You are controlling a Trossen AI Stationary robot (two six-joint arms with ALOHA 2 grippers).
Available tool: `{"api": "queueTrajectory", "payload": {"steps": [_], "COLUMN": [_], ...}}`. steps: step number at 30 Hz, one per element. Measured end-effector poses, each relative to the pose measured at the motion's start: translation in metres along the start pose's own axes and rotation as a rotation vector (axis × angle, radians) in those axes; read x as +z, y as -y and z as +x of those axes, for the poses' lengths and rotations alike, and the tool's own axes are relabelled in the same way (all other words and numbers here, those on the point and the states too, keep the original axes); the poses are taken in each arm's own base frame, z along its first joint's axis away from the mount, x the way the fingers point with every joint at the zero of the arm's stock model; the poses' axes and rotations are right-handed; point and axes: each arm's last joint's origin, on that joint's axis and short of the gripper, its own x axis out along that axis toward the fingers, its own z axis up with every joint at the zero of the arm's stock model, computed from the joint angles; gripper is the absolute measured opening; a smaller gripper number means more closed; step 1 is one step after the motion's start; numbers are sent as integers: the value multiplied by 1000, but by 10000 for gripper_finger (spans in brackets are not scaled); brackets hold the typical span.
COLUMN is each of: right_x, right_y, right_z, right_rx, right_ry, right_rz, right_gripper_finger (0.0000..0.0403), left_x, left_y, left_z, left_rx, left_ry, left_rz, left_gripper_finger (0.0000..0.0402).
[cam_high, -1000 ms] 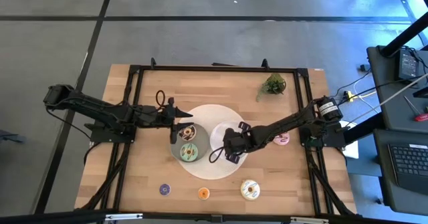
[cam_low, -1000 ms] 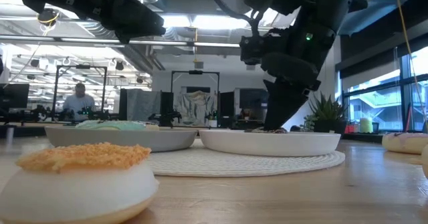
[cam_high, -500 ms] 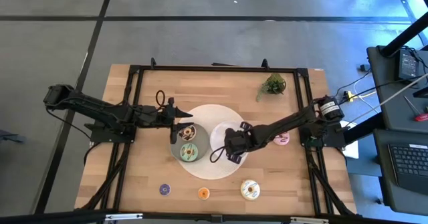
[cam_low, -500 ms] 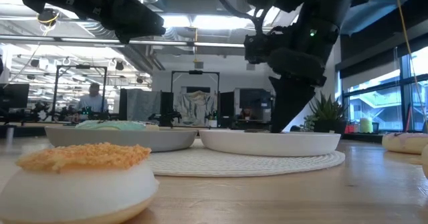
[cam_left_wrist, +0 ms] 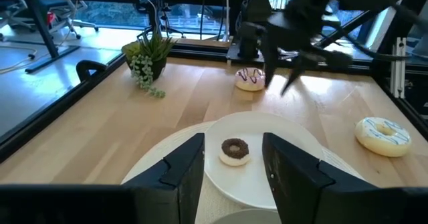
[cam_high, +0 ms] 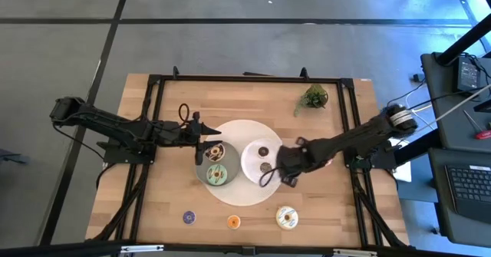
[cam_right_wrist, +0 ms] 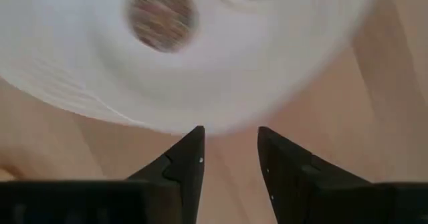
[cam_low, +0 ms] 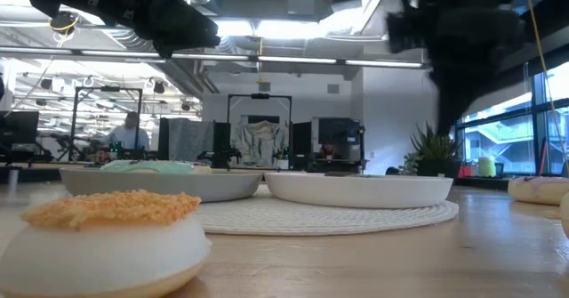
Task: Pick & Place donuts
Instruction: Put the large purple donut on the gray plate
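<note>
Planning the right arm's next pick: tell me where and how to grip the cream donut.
The cream donut lies flat on bare wood, apart from the orange mini. Probably best taken from straight above, the right gripper pinching across the outer rim, or with one finger in the hole.

Probably a robotics lab, open ceiling ducts (cam_low: 267, 44), desks (cam_low: 53, 160), framed worktable (cam_high: 173, 203)

The left arm reaches in from the surface's left edge, stretched almost level toward the middle, its left end effector (cam_high: 201, 140) held left of centre with the two fingers (cam_left_wrist: 182, 169) parted and nothing between them. The right arm comes in from the right edge, angled down toward the middle; its right end effector (cam_high: 289, 172) sits right of centre, fingers (cam_right_wrist: 185, 158) spread and empty.
</note>
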Motion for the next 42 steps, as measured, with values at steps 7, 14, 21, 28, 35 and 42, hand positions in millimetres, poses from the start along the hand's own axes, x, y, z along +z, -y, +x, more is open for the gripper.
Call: {"api": "queueTrajectory", "payload": {"steps": [7,14,21,28,35,42], "right_x": [-51,-92,-103,-100,-94,-87], "right_y": [48,84,92,94,92,100], "right_z": [-14,-4,7,8,2,-6], "right_rx": [-35,-76,-82,-92,-68,-134], "right_ry": [64,-12,-38,-28,-21,-69], "right_rz": [351,624,657,752,645,708], "right_gripper_finger": [116,107,126,192,226,217], "left_x": [0,0,0,0,0,0], "left_y": [0,0,0,0,0,0], "left_z": [0,0,0,0,0,0], "left_rx": [0,0,1,1,2,3], "left_ry": [-3,-2,-2,-2,-2,-2], "left_rz": [1,1,1,1,1,1], "left_gripper_finger": [149,146,150,148,146,144]}}
